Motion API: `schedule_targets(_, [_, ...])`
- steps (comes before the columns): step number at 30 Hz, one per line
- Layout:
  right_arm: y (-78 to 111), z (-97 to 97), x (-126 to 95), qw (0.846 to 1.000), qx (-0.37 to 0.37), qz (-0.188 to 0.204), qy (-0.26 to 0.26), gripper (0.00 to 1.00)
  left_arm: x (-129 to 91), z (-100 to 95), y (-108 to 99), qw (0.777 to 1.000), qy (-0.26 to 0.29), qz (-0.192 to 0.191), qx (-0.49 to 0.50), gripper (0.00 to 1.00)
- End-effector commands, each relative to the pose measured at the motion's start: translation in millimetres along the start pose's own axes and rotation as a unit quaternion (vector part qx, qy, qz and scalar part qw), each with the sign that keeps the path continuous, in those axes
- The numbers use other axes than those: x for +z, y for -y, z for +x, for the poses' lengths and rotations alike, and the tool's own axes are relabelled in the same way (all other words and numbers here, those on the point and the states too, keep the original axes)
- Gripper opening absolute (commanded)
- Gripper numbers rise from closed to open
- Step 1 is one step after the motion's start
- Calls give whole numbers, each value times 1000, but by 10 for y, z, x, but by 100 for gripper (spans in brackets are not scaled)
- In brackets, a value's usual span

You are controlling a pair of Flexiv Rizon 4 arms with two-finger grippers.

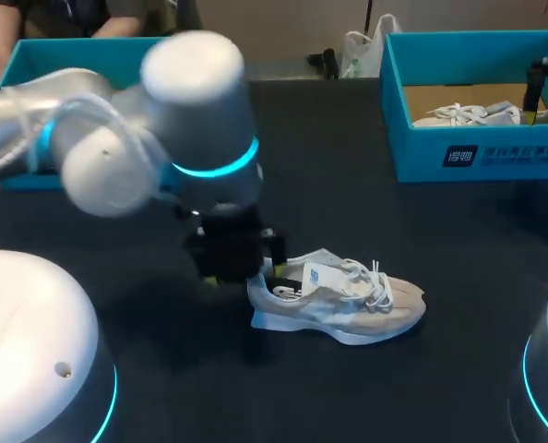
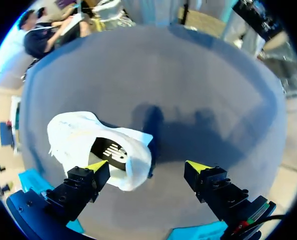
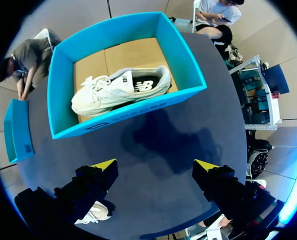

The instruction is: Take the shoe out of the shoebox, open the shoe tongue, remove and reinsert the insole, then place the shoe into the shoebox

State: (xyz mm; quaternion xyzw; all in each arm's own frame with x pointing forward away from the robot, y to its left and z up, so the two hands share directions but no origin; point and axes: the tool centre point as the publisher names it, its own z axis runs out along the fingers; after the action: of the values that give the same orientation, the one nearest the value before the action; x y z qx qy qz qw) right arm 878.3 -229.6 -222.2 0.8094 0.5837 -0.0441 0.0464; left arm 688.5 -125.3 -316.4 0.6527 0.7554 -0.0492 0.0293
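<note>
A beige sneaker [image 1: 339, 300] lies on the black table, toe to the right. My left gripper [image 1: 235, 269] hangs just above its heel. In the left wrist view the sneaker [image 2: 88, 137] sits beside one finger, its dark insole [image 2: 112, 152] showing in the opening. The left gripper [image 2: 148, 166] is open and holds nothing. A blue shoebox [image 1: 477, 152] stands at the back right with a second white sneaker [image 1: 482, 113] inside. My right gripper [image 3: 157, 165] is open above the table in front of the shoebox [image 3: 133, 107], empty; the second sneaker [image 3: 121, 87] stands upright inside.
A second open blue shoebox stands at the table's back left, partly hidden by my left arm. It also shows as an open blue box [image 3: 18, 130] in the right wrist view. The white arm bases stand at both near corners.
</note>
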Motion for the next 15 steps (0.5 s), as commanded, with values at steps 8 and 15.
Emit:
schedule_targets(8, [4, 0, 1, 1000, 0, -1, 1, 100, -319, 443, 56, 981, 146, 88, -90, 100])
schedule_targets(15, [4, 0, 1, 1000, 0, -1, 1, 100, -258, 510, 3, 974, 148, 85, -150, 100])
